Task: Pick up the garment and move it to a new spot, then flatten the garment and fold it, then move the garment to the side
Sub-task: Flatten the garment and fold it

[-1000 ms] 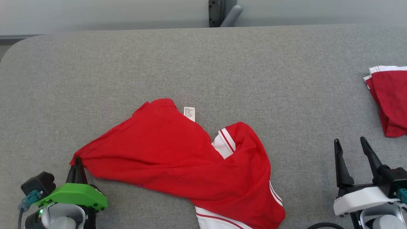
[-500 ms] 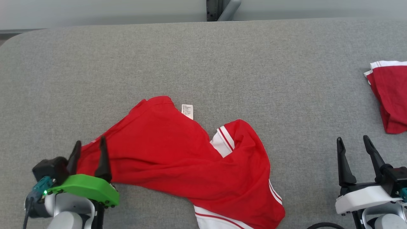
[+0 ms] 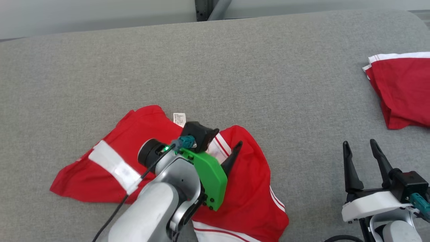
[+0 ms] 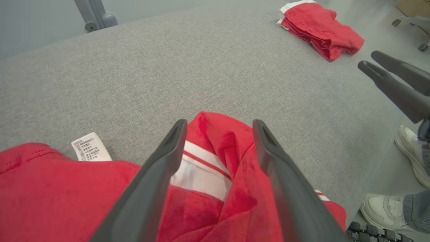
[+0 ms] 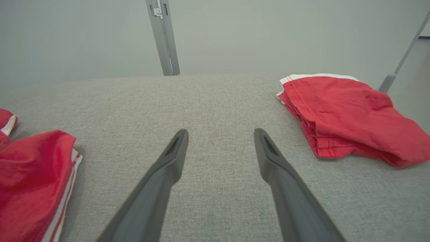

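As the red garment point(image 3: 144, 131) lies crumpled on the grey table point(image 3: 235, 67), it sits at approx 7 o'clock from the table's ctr in the head view. One flat tail reaches toward 9 o'clock and the white-striped hem is bunched at 5 o'clock. A white strip point(image 3: 114, 166) slants across the red on that left side; can't tell if it's trim or sthg on the arm. A white care label point(image 3: 179, 119) pokes out at the garment's 12 o'clock edge, flat on the table.

The left arm reaches in from 6 o'clock across the cloth, w/ a green cover point(image 3: 210, 174) behind the wrist. The left gripper point(image 4: 219, 125) hangs over the garment's rumpled middle, jaws spread wide & released. In its wrist view a raised red fold w/ a white striped band point(image 4: 201, 174) shows btwn the two fingers, neither pinching it. Whether the tips touch cloth, can't tell.

Over at 4 o'clock the right gripper point(image 3: 359, 143) is above bare table, well apart from the garment, jaws likewise released w/ nothing btwn them. At 2 o'clock, near the table's rim, a second red garment point(image 3: 403, 90) lies folded, white trim along its far edge. Past the table's edge in the left wrist view, a person's pale shoes point(image 4: 411, 154) stand on the floor.
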